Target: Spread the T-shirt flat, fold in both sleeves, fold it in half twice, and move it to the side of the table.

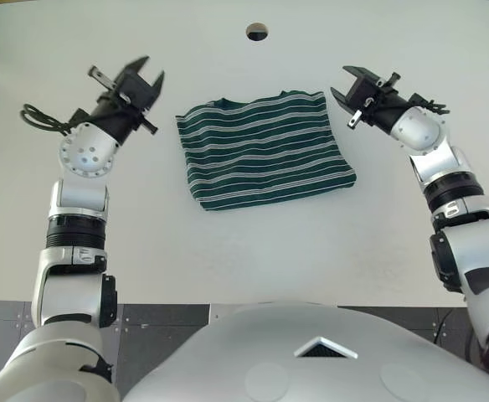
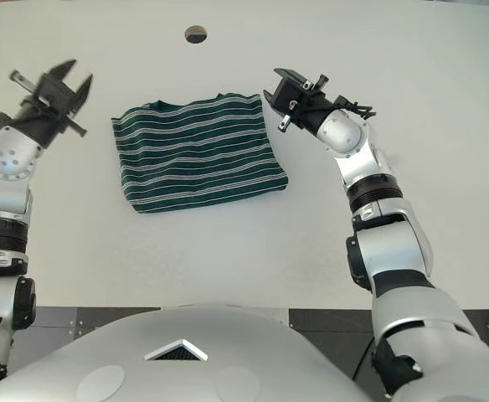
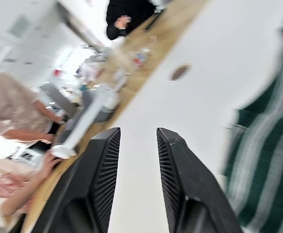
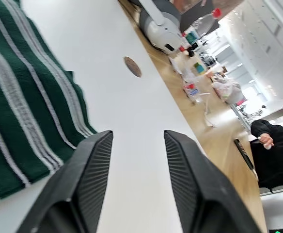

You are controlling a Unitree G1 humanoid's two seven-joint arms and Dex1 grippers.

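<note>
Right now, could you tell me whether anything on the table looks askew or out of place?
Only mildly: the folded T-shirt lies slightly rotated on the table, its edges not square with the table's. Nothing looks spilled or damaged. The left pincer and right pincer are open, clear of it.

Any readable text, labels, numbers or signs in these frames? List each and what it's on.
No legible text in any view.
T-shirt: green with white stripes, no print or tag visible.
Table: plain white, no markings; the round hole carries no label.
Items on the wooden bench in the wrist views: any labels there are too blurred to read.
</note>
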